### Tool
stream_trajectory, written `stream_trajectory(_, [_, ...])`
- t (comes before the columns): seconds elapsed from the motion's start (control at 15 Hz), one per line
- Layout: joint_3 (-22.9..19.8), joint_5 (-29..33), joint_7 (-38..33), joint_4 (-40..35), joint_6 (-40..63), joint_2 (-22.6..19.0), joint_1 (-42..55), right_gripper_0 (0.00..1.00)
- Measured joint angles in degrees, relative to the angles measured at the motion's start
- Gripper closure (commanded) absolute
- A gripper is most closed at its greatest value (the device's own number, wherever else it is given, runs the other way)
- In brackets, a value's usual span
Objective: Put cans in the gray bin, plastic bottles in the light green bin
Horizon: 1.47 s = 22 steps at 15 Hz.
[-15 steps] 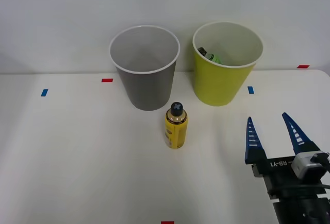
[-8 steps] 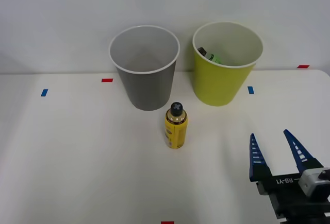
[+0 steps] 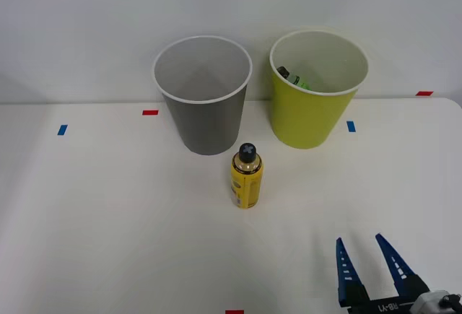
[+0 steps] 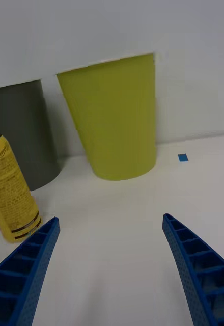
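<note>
A yellow plastic bottle (image 3: 246,178) with a black cap stands upright mid-table, just in front of the gray bin (image 3: 206,123). To its right stands the light green bin (image 3: 307,119), with a dark-capped green bottle (image 3: 292,78) lying inside. The cans are out of view. My right gripper (image 3: 359,239) is open and empty near the table's front edge, to the right of the yellow bottle and well apart from it. The wrist view looks between the open gripper (image 4: 111,219) at the light green bin (image 4: 112,122), with the gray bin (image 4: 20,132) and yellow bottle (image 4: 10,188) beside it.
Both bins stand close to the white wall at the table's back. Small tape marks lie on the table: red (image 3: 149,112) and blue (image 3: 62,130) on the left, blue (image 3: 351,126) and red (image 3: 424,93) on the right, red (image 3: 234,312) at the front edge.
My right gripper has drawn back toward the table's front edge and slightly left, staying open. The bottle and both bins have not moved.
</note>
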Motion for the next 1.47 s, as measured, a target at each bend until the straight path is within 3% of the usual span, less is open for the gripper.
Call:
stream_trajectory(0.2, [-3.3, 6.2, -6.6, 4.4, -7.1, 4.3, 2.0, 0.32])
stream_trajectory(0.47, [-5.1, 8.0, -5.9, 9.9, -15.3, 6.1, 1.6, 0.32])
stream_trajectory(0.6, [-6.2, 9.7, -2.9, 11.1, -18.1, 6.7, 1.8, 0.32])
stream_trajectory(0.73, [-6.5, 10.2, 5.8, 11.3, -18.7, 6.8, 2.4, 0.32])
stream_trajectory(0.93, [-5.2, 7.7, 12.3, 14.8, -20.4, 6.6, 2.5, 0.32])
stream_trajectory(1.13, [-5.1, 5.5, 13.3, 19.5, -24.6, 6.6, 0.7, 0.32])
stream_trajectory(1.47, [-6.9, 5.1, 13.5, 19.4, -24.9, 6.5, 0.5, 0.32])
